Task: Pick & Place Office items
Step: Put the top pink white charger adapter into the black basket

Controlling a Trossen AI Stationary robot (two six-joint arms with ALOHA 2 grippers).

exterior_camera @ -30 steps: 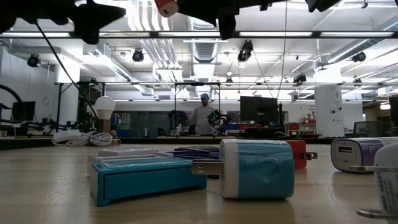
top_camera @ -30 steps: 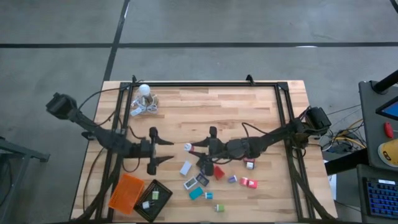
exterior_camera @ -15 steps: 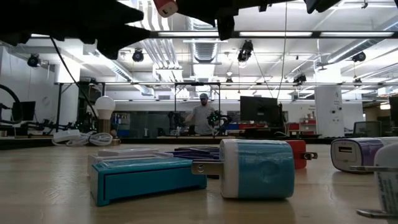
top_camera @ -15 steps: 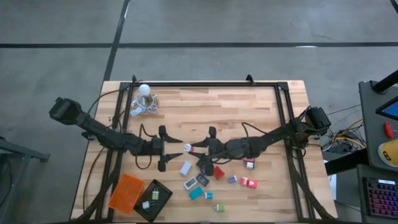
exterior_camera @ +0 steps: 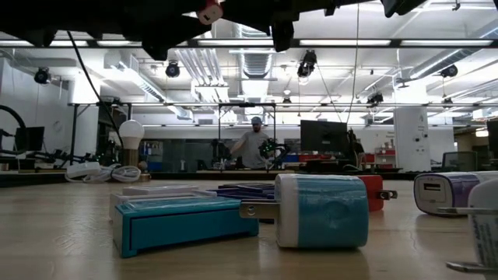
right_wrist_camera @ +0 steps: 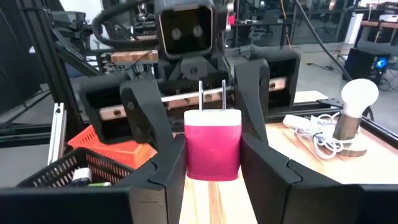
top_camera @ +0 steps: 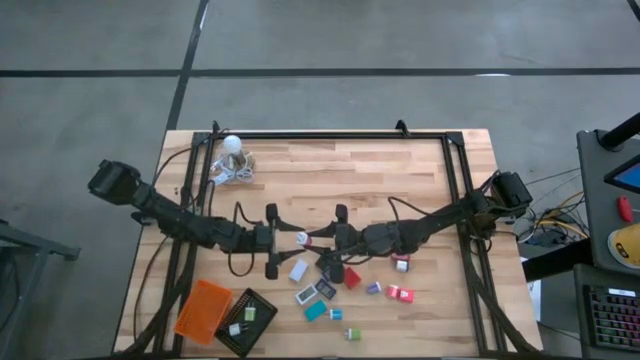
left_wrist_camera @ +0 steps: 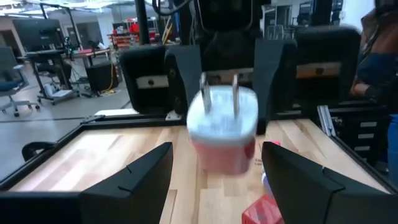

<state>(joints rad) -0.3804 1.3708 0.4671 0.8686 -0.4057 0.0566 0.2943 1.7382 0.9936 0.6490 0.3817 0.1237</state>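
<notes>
Moved closer since before: left pincer (top_camera: 283,241), spread wide, flanking glossy pink-and-white two-pronged plug block (right_wrist_camera: 213,149). Right pincer (top_camera: 310,238) clamped on it above pale wooden plank tabletop (top_camera: 370,170).

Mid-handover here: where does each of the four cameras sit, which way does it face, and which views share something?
High view: overhead, straight down; both arms, left gripper open around the red-and-white plug, which the right gripper holds.
Low view: tabletop level, across a teal charger into the room; arms overhead.
Left wrist view: toward the right arm; own fingers flank the plug.
Right wrist view: toward the left arm; own fingers clamp the plug.
All four views share the plug.
</notes>
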